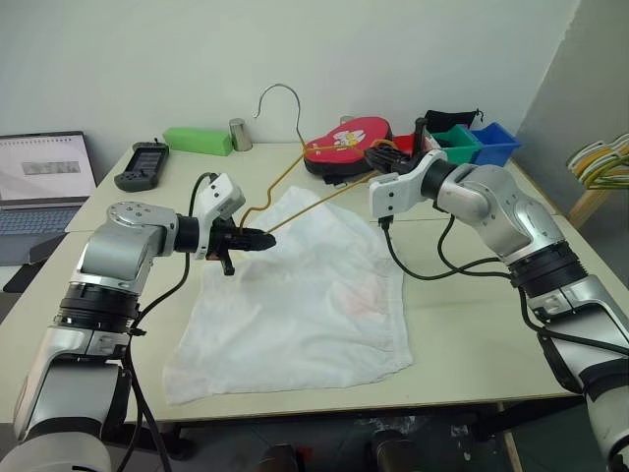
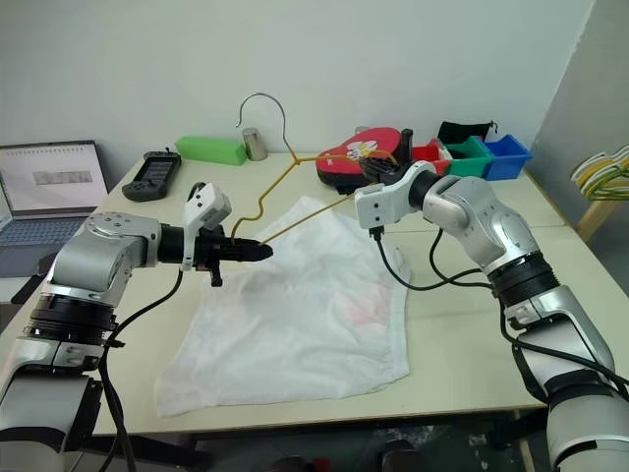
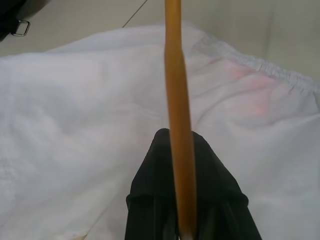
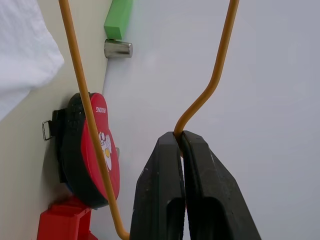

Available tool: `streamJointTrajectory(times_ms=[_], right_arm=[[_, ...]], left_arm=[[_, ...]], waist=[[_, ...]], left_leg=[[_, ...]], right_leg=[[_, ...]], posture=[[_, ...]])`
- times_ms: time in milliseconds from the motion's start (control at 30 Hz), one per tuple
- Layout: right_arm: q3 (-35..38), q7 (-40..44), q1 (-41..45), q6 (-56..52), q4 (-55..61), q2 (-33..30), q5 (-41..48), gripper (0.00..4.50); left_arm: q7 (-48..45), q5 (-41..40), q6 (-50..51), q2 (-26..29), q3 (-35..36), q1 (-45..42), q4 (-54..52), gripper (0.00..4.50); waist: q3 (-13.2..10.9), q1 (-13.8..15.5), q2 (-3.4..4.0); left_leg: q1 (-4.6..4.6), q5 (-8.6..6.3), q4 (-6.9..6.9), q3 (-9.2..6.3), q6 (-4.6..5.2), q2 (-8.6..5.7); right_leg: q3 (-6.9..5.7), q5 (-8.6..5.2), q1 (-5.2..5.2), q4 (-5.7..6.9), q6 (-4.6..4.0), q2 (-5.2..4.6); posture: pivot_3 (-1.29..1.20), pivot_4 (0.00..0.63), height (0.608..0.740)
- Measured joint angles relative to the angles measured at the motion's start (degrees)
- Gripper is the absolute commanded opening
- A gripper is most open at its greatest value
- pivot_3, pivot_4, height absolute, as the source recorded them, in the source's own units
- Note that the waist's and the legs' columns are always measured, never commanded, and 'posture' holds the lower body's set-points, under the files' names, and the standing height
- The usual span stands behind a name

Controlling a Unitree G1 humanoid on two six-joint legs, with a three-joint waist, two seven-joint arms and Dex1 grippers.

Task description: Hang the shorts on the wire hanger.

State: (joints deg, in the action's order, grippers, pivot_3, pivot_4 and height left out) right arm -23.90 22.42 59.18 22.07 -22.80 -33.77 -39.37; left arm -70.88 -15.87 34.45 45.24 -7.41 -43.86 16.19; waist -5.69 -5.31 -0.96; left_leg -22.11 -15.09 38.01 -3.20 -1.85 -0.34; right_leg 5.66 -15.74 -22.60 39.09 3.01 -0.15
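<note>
A: Status of the wire hanger (image 1: 295,169)?

B: Off the table (image 1: 462,324), held in the air by both arms. The right gripper (image 4: 181,142) has its fingers pressed together on the wire at a bend near one corner. The left gripper (image 3: 174,150) has its fingers clamped on the straight bar, which runs up between them in the left wrist view. Hook points up toward the wall

A: And the shorts (image 1: 305,295)?

B: Spread flat on the table, under and in front of the hanger. Gathered waistband on the right side; faint pink mark visible mid-fabric. Neither gripper holds any cloth

A: So progress?

B: Judged early to middle. Done: hanger picked up and gripped at two places above the far edge of the shorts. Left: all the hanging itself, since no part of the shorts is over the bar yet

A: Anything near enough to interfere?

B: Red heart-shaped case (image 1: 346,144) sits just behind the right gripper; green block (image 1: 198,140) and small metal cylinder (image 1: 240,134) stand well apart toward the wall. One hand will likely have to let go to lift fabric
</note>
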Motion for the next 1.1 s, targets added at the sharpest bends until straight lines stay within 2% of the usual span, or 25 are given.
streamJointTrajectory(times_ms=[100, 167, 200, 367, 467, 667, 900, 1100], right_arm=[[0.0, 0.3, -0.1, 0.0, 0.2, 0.0, 0.0, 0.0], [0.0, 1.5, -0.3, -0.3, 0.4, 0.0, 0.3, 0.49], [0.3, 3.5, -0.7, -1.1, 0.9, 0.0, 1.7, 0.6], [1.9, 13.4, -4.8, -5.6, 5.3, 1.0, 10.6, 1.77], [2.7, 21.1, -7.7, -10.0, 10.9, -0.6, 15.7, 2.48], [5.8, 26.8, -9.1, -18.5, 16.1, -1.9, 20.4, 3.79], [6.7, 29.2, -10.4, -22.6, 13.9, -4.0, 20.8, 3.79], [5.1, 30.5, -10.7, -20.6, 8.2, -4.7, 20.1, 3.79]], left_arm=[[0.4, 0.2, -0.2, -0.1, 0.0, 0.0, 0.1, 0.05], [0.9, 0.9, -1.0, -0.1, 0.0, 0.0, 0.2, 0.0], [1.7, 1.7, -2.0, -0.1, 0.0, 0.0, 0.3, 0.0], [4.6, 5.5, -7.4, -0.1, -0.2, 0.0, 2.3, 0.0], [8.1, 10.1, -14.2, 0.0, -0.7, 0.7, 3.7, 0.0], [11.2, 16.5, -24.9, 0.8, -2.4, 3.4, 3.9, 0.0], [16.3, 24.4, -36.7, 1.6, -3.7, 6.2, -2.0, 0.0], [18.7, 28.1, -41.1, 0.9, -4.3, 6.3, -6.4, 0.0]], waist=[[0.0, 0.0, 0.0], [0.0, 0.0, 0.0], [0.0, -0.1, -0.01], [0.0, -0.4, -0.04], [0.0, -0.4, -0.04], [0.0, -0.3, -0.05], [0.1, 0.1, -0.06], [0.0, 0.2, -0.06]], left_leg=[[0.0, 0.0, 0.0, 0.0, 0.0, 0.0], [0.0, 0.0, 0.0, -0.01, 0.0, 0.0], [0.0, 0.0, 0.0, -0.01, 0.0, 0.01], [0.0, 0.0, 0.04, -0.08, 0.0, 0.04], [0.0, 0.0, 0.05, -0.1, 0.0, 0.03], [0.03, 0.0, 0.09, -0.1, 0.0, 0.03], [0.1, 0.0, 0.08, -0.06, 0.01, 0.02], [0.18, -0.01, 0.08, 0.01, 0.02, 0.01]], right_leg=[[0.0, 0.0, 0.0, 0.0, 0.0, 0.0], [0.0, 0.0, 0.0, 0.0, 0.0, 0.0], [-0.01, 0.0, 0.0, 0.0, 0.0, 0.0], [-0.04, 0.01, 0.03, 0.01, 0.0, -0.03], [-0.06, 0.01, 0.06, 0.01, 0.0, -0.09], [-0.09, 0.02, 0.09, 0.03, 0.0, -0.13], [-0.08, 0.01, 0.2, -0.02, 0.0, -0.14], [-0.05, 0.01, 0.25, -0.01, 0.0, -0.11]], posture=[[-0.03, 0.031, 0.74], [-0.04, 0.028, 0.74], [-0.04, 0.028, 0.74], [-0.04, 0.025, 0.74], [-0.04, 0.022, 0.74], [-0.05, 0.025, 0.74], [-0.03, 0.039, 0.74], [-0.02, 0.043, 0.74]])
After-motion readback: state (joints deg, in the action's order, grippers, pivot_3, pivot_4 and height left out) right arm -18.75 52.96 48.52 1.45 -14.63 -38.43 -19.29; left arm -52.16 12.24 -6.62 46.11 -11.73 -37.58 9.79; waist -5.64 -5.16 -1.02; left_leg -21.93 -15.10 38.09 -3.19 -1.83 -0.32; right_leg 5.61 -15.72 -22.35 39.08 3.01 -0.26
